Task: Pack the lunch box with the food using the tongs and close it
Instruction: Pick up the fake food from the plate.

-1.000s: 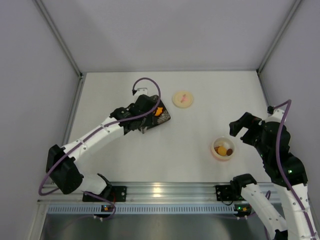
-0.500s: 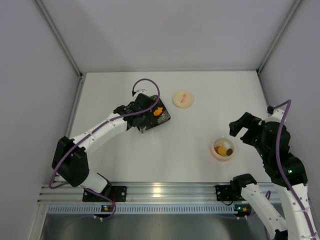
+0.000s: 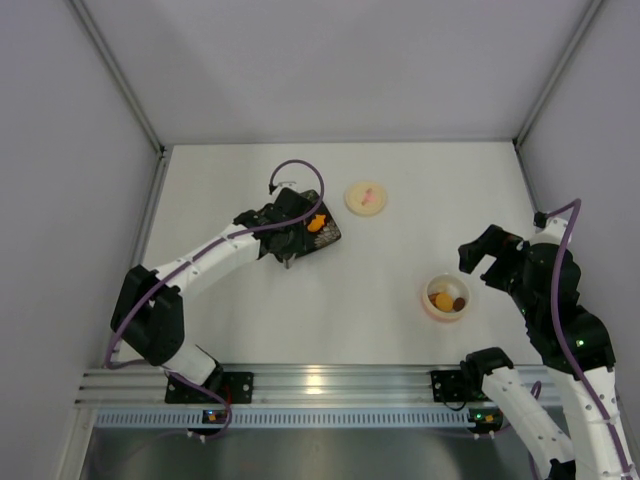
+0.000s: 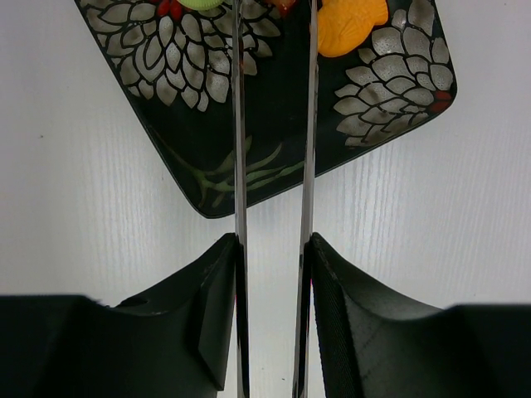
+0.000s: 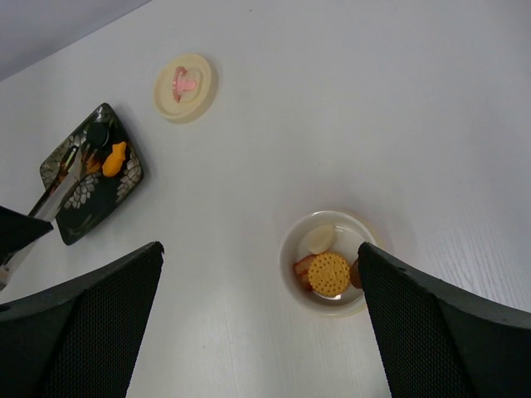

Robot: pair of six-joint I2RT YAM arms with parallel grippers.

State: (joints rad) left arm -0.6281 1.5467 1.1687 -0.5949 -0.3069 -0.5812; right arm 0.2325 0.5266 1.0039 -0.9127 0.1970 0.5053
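One pair of tongs (image 4: 309, 124), clamped in the left hand (image 4: 272, 274), points lengthwise away over the single plate (image 4: 274, 124), beside one orange piece (image 4: 348, 25). One lunch box (image 5: 286, 249) on the tabletop holds four pieces, with the right hand (image 5: 259, 249) spread wide and empty nearby.

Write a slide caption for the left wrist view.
Left gripper holds the tongs, their arms reaching over the dark patterned plate beside an orange food piece.

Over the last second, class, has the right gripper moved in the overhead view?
No. The right gripper remains in the same place, just beyond and right of the lunch box, and equally far from the lid.
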